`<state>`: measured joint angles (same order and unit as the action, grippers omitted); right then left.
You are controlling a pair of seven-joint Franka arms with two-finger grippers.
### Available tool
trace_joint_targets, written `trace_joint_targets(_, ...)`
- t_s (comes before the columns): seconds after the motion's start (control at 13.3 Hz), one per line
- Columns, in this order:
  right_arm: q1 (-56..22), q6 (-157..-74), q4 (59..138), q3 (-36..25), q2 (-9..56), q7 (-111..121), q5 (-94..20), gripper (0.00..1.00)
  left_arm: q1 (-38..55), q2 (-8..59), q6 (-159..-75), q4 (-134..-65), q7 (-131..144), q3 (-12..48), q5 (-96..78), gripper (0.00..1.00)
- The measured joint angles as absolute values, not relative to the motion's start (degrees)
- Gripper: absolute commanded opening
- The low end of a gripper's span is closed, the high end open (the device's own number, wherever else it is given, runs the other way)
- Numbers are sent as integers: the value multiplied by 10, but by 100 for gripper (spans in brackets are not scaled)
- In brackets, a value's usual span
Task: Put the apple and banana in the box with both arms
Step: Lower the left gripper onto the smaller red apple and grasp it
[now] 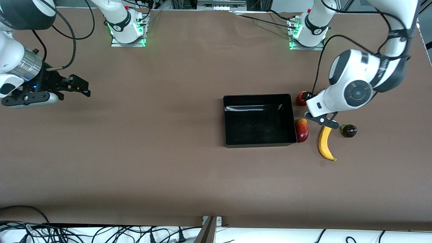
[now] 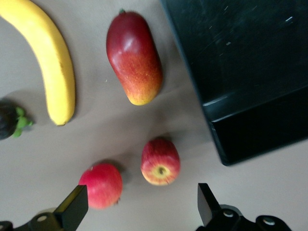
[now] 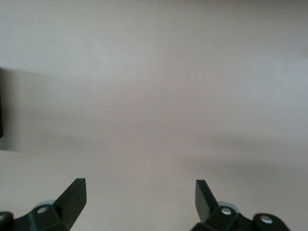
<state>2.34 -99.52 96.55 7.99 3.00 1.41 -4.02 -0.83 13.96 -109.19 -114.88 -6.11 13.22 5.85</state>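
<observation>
The box (image 1: 258, 120) is seen on the brown table (image 1: 152, 152), with the banana (image 1: 325, 143) toward the left arm's end and the mango-like fruit (image 1: 302, 130) between them. The apple (image 2: 160, 161) is found beside the round red fruit (image 2: 101, 185), under the spread left gripper (image 2: 139, 207). The right gripper (image 3: 139, 199), also spread, waits over bare table.

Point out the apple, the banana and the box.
apple (image 2: 160, 161): left wrist view, middle of its streaky skin.
banana (image 1: 325, 141): front view, mid-curve.
box (image 1: 258, 96): front view, rim nearest the arm bases.
</observation>
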Motion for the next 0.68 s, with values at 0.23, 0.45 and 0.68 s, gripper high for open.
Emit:
trace_joint_targets(0.23, 20, -995, 965, 82, 28, 0, -37, 100, -11, 121, -1210, -1264, -72, 132, 68, 100)
trace_joint_targets(0.45, 20, -996, 963, 82, 26, -1, -24, 100, -14, 101, -1322, -1359, -76, 132, 68, 100)
trace_joint_targets(0.68, 20, -996, 946, 82, 25, -1, -11, 100, -14, 103, -1399, -1419, -76, 132, 68, 100)
